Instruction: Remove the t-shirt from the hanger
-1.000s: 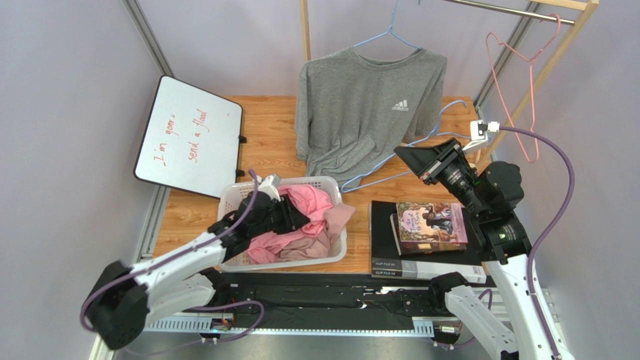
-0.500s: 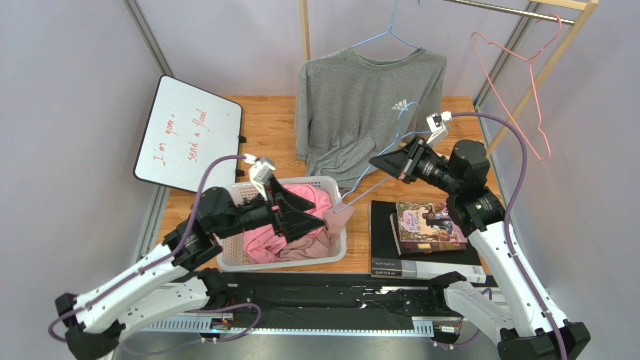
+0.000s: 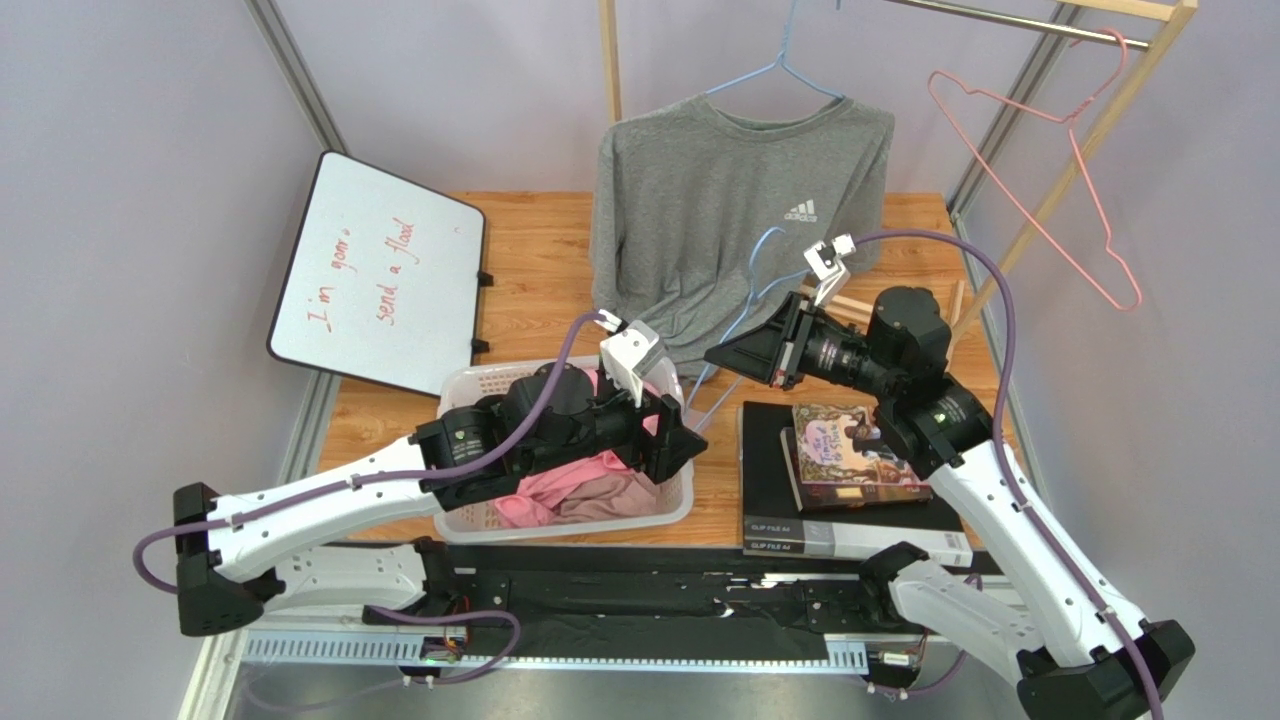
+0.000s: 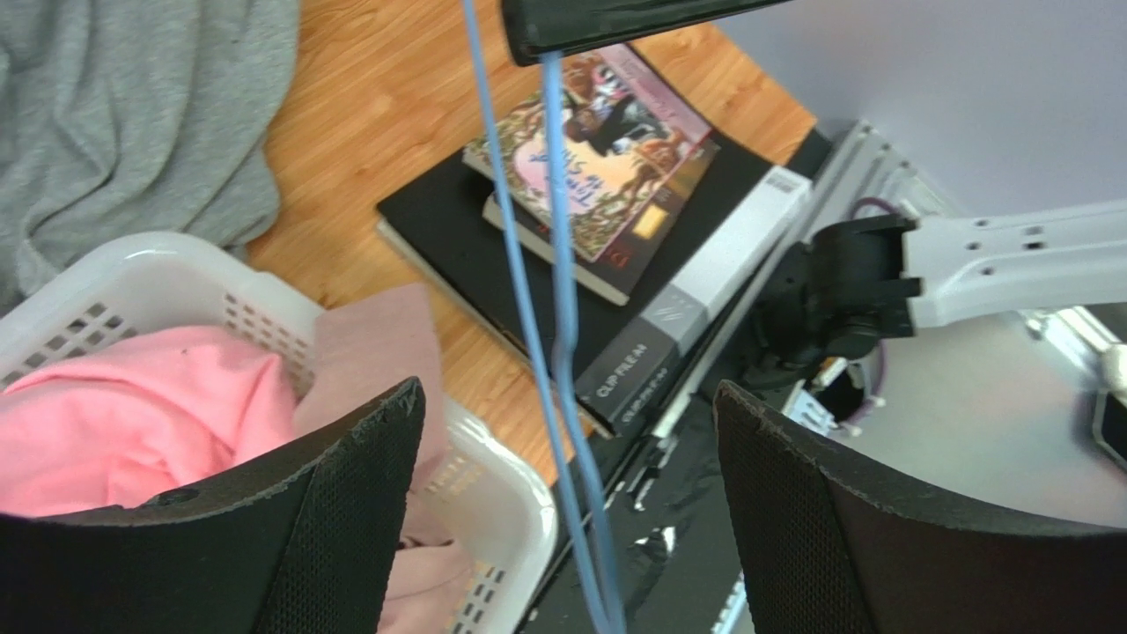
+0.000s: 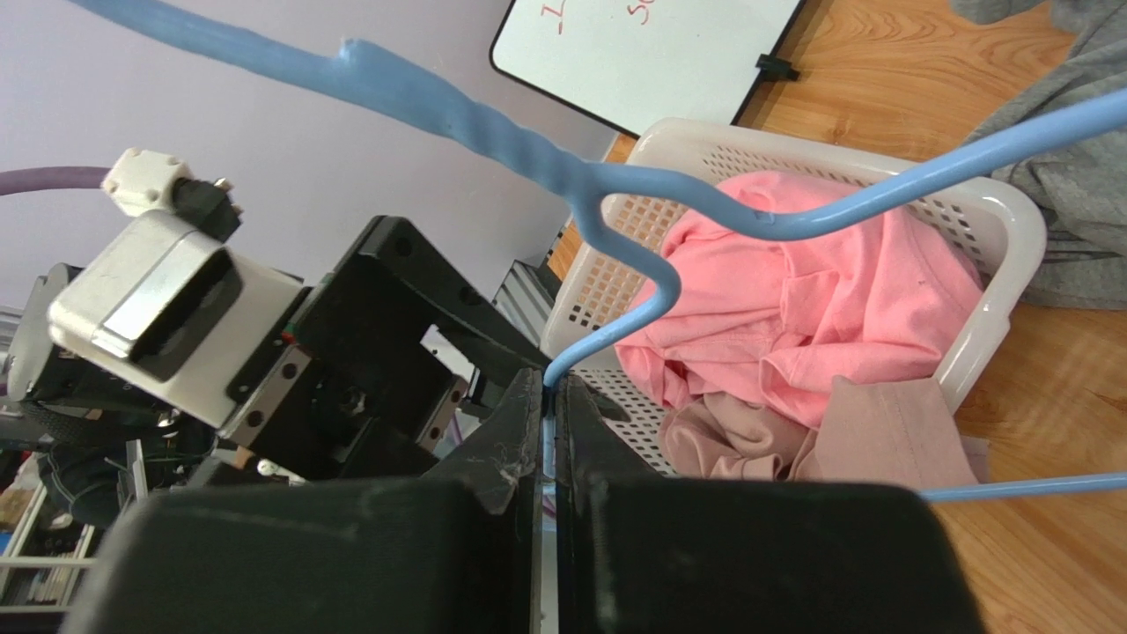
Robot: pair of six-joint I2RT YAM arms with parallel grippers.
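Note:
The grey t-shirt (image 3: 736,203) hangs on a blue hanger (image 3: 783,68) from the rack at the back. Its hem also shows in the left wrist view (image 4: 132,119). My right gripper (image 3: 715,357) is shut on a second, bare blue hanger (image 3: 748,285) and holds it in the air in front of the shirt. In the right wrist view, the fingers (image 5: 549,396) pinch that hanger's wire (image 5: 622,198). My left gripper (image 3: 679,443) is open over the basket's right end. The held hanger's wires (image 4: 562,330) pass between its fingers without touching them.
A white basket (image 3: 679,503) of pink clothes (image 3: 579,480) stands at front centre. Books on a black box (image 3: 857,450) lie to its right. A whiteboard (image 3: 383,270) lies at back left. A pink hanger (image 3: 1082,165) hangs from the rail at right.
My left gripper has risen out of the basket and moved right, up to the held hanger. My right gripper carried the bare hanger left. The pink hanger swung right.

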